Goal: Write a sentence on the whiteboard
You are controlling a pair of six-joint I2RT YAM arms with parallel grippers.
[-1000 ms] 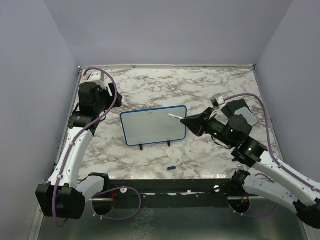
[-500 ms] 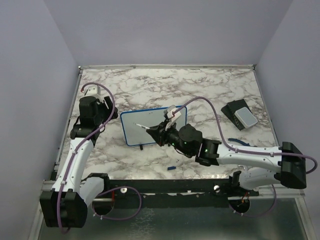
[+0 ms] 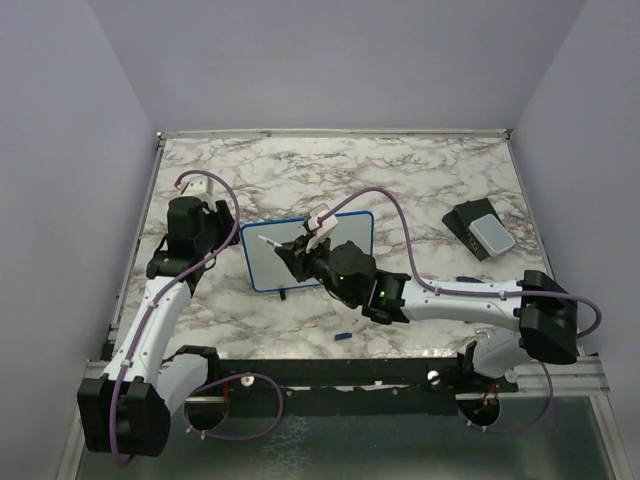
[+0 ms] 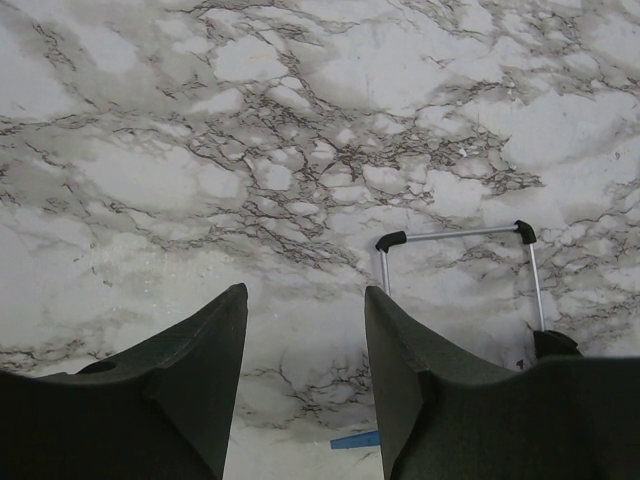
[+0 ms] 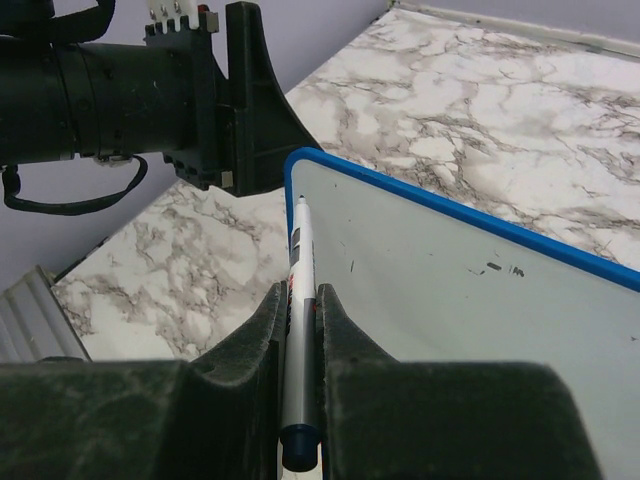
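The whiteboard (image 3: 258, 268) stands upright mid-table on two black feet, its blue frame (image 5: 420, 196) clear in the right wrist view. Its face (image 5: 440, 300) is blank apart from a few small dark specks (image 5: 500, 268); no sentence shows. My right gripper (image 3: 290, 250) (image 5: 300, 292) is shut on a white marker (image 3: 271, 241) (image 5: 300, 250), whose tip is close to the board's upper left corner. Just left of the board's left edge is my left gripper (image 3: 225, 238) (image 4: 304, 290), open with nothing between its fingers. The board's wire stand (image 4: 455, 236) shows in the left wrist view.
A dark block with a pale grey pad (image 3: 481, 230) lies at the right of the marble table (image 3: 400, 170). A small blue cap (image 3: 343, 336) lies near the front edge. Purple walls close in the left, back and right sides.
My right arm has swung from the right side across the board, carrying the marker tip to the upper left corner. The left gripper has shifted slightly nearer and its jaws have narrowed.
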